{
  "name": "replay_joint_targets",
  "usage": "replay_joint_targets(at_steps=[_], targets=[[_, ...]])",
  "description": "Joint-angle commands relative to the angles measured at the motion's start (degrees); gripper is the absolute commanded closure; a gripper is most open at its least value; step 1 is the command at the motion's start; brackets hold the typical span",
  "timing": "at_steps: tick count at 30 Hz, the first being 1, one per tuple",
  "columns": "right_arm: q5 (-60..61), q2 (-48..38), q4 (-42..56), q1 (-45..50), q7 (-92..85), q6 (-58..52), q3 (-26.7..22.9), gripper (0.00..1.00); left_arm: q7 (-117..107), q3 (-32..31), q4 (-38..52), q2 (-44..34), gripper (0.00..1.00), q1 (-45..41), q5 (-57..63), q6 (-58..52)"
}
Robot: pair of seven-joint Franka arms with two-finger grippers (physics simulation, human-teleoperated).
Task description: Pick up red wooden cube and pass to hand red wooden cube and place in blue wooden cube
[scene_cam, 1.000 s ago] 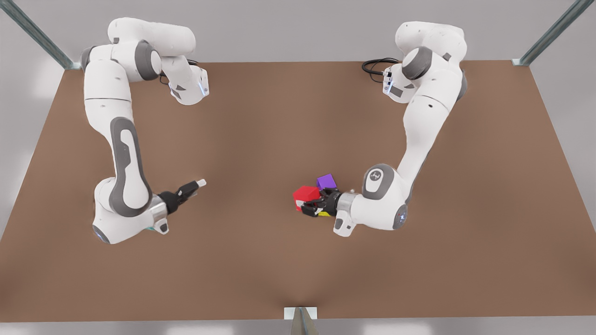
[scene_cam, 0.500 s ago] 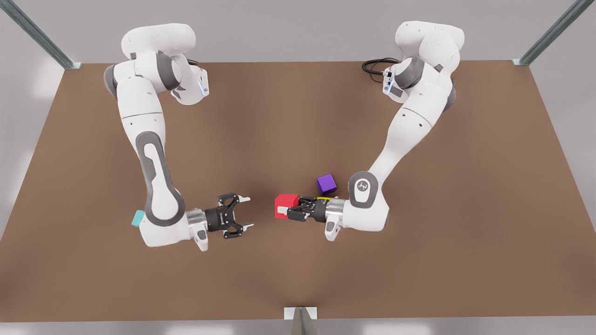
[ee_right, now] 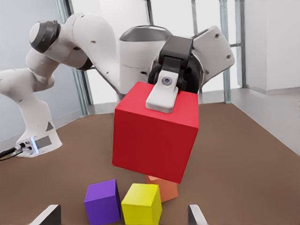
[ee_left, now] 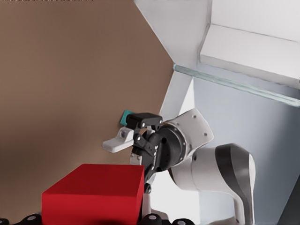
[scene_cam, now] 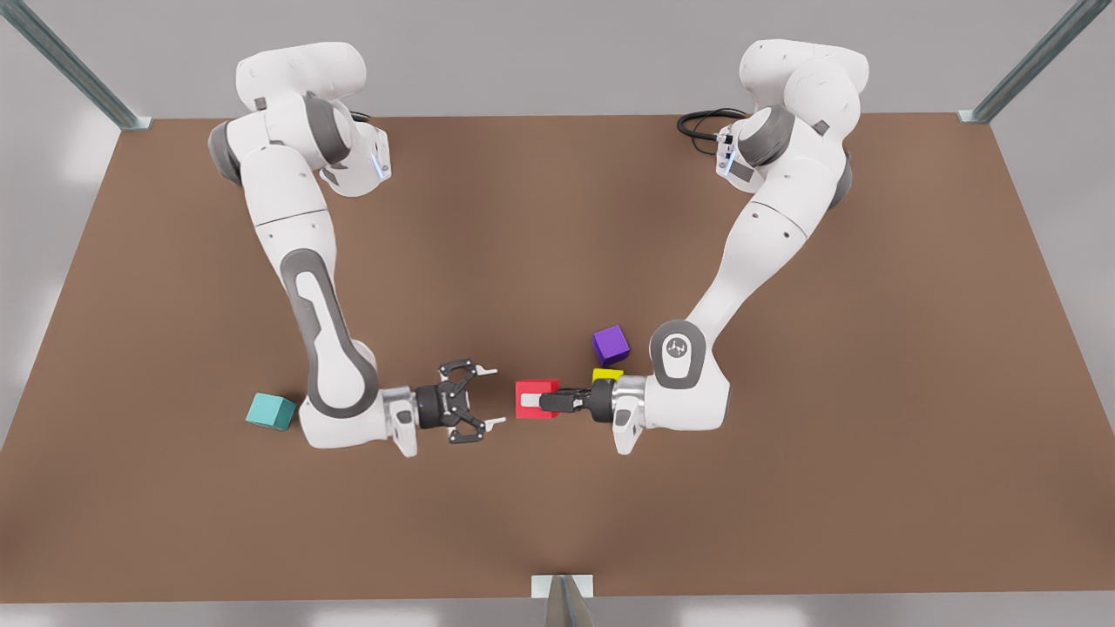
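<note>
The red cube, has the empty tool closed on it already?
No, the open right tool stops short of the red cube, which the left tool holds above the table.

The left end effector (scene_cam: 530,401), on the arm at the front view's right, reaches sideways toward the middle, its fingers clamped on the red wooden cube (scene_cam: 537,399). Facing it from just beside, the right end effector (scene_cam: 490,399) on the other arm is level, fingers spread wide.
</note>
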Motion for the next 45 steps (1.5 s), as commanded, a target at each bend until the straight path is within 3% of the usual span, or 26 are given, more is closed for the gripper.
replay_joint_targets(at_steps=[1,45], targets=[[1.87,-0.07,0.03,0.18,-20.16,0.80,0.02,0.00,16.11,-0.05,0.02,-0.10,0.46,0.00,-1.30,0.28],[8.47,0.90,2.40,4.84,-9.00,9.32,0.02,0.00,16.11,-0.05,-0.07,-0.01,0.46,-1.06,-1.31,2.04]])
